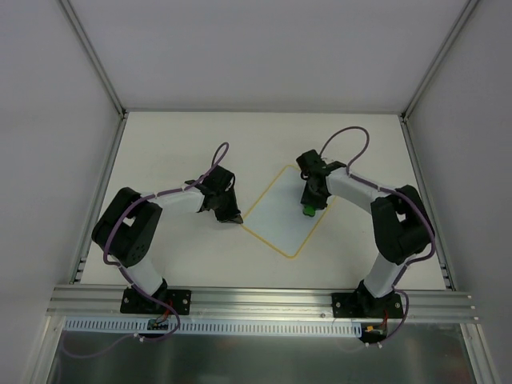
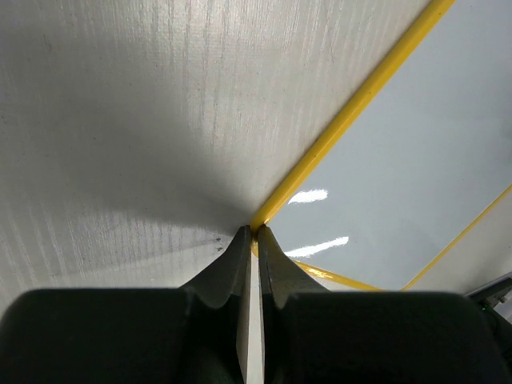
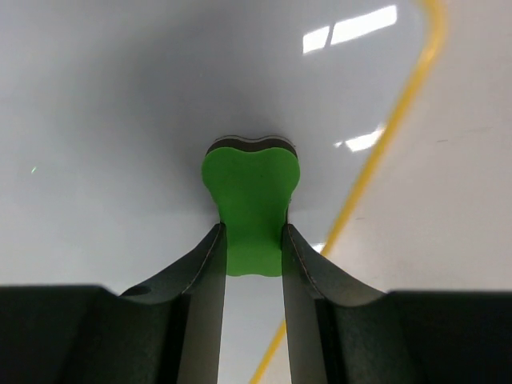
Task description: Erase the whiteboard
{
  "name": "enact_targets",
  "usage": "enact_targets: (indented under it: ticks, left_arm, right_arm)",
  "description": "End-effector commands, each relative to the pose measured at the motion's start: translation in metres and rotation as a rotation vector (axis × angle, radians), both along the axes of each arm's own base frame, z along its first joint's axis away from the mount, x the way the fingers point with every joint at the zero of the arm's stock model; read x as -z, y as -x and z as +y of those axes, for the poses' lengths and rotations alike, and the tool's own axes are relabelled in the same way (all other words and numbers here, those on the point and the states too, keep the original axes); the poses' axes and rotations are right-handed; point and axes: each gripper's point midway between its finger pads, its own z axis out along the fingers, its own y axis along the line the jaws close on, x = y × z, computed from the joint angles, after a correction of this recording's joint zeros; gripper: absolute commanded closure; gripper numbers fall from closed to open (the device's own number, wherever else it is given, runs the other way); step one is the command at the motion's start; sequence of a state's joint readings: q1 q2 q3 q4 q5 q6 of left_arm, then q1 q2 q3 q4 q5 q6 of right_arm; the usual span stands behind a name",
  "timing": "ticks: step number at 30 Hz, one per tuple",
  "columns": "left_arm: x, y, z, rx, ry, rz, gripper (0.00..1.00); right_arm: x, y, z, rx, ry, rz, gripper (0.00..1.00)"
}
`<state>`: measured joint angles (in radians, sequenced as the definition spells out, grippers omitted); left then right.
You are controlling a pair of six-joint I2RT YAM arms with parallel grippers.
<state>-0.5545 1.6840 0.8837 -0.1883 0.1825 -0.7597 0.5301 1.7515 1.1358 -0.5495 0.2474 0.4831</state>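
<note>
The whiteboard (image 1: 282, 214) lies flat on the table, turned like a diamond, with a thin yellow border and no writing that I can see. My left gripper (image 1: 234, 218) is shut, its tips (image 2: 256, 233) down at the board's left corner, right on the yellow edge (image 2: 352, 104). My right gripper (image 1: 310, 206) is shut on a small green eraser (image 3: 250, 192), which rests on the white surface (image 3: 112, 120) close to the board's right border (image 3: 400, 112). The eraser (image 1: 308, 210) shows as a green spot under the right fingers.
The white table (image 1: 176, 144) is enclosed by grey walls with aluminium posts (image 1: 96, 60) at the back corners. A metal rail (image 1: 264, 300) runs along the near edge, carrying both arm bases. Purple cables loop above each arm.
</note>
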Motion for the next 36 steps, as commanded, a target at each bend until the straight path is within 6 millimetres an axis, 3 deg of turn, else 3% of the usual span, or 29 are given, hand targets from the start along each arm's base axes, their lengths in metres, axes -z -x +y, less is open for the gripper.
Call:
enact_targets:
  ticks: [1, 4, 5, 11, 14, 19, 24, 26, 30, 31, 32, 35, 36]
  left_arm:
    - [0.027, 0.019, 0.029, -0.021, -0.132, 0.087, 1.0]
    - [0.023, 0.014, 0.026, -0.015, -0.124, 0.072, 1.0]
    - [0.023, 0.013, 0.025, -0.012, -0.123, 0.072, 1.0]
    - [0.018, 0.006, 0.02, -0.003, -0.109, 0.056, 1.0]
    - [0.016, 0.005, 0.019, -0.001, -0.105, 0.051, 1.0]
    - [0.009, 0.002, 0.017, -0.003, -0.093, 0.033, 1.0]
    - [0.0, -0.003, 0.015, -0.001, -0.087, 0.004, 0.86]
    - [-0.004, -0.005, 0.013, 0.002, -0.077, -0.003, 0.77]
    - [-0.02, -0.013, 0.01, 0.005, -0.066, -0.044, 0.64]
    - [-0.027, -0.017, 0.01, 0.002, -0.061, -0.068, 0.61]
    - [-0.031, -0.018, 0.011, 0.002, -0.065, -0.078, 0.53]
    - [-0.054, -0.029, 0.013, 0.002, -0.075, -0.146, 0.4]
    - [-0.065, -0.034, 0.016, 0.006, -0.086, -0.188, 0.26]
  right_arm:
    - [-0.03, -0.009, -0.058, 0.064, 0.103, -0.063, 1.0]
    - [-0.049, -0.022, -0.098, 0.154, 0.104, -0.109, 1.0]
    - [-0.052, -0.026, -0.121, 0.206, 0.107, -0.108, 1.0]
    - [-0.039, -0.035, -0.181, 0.342, 0.086, -0.046, 0.99]
    - [-0.025, -0.037, -0.194, 0.373, 0.066, 0.005, 0.96]
    - [-0.005, -0.039, -0.197, 0.393, 0.0, 0.054, 0.87]
    - [0.005, -0.034, -0.198, 0.398, -0.009, 0.085, 0.68]
    - [0.003, -0.031, -0.199, 0.403, -0.01, 0.083, 0.51]
    - [-0.021, -0.032, -0.203, 0.394, 0.001, 0.015, 0.28]
    - [-0.036, -0.033, -0.203, 0.385, 0.002, -0.03, 0.23]
    - [-0.044, -0.033, -0.205, 0.381, 0.007, -0.048, 0.15]
    - [-0.083, -0.032, -0.212, 0.34, 0.043, -0.133, 0.03]
    - [-0.098, -0.033, -0.215, 0.328, 0.061, -0.161, 0.01]
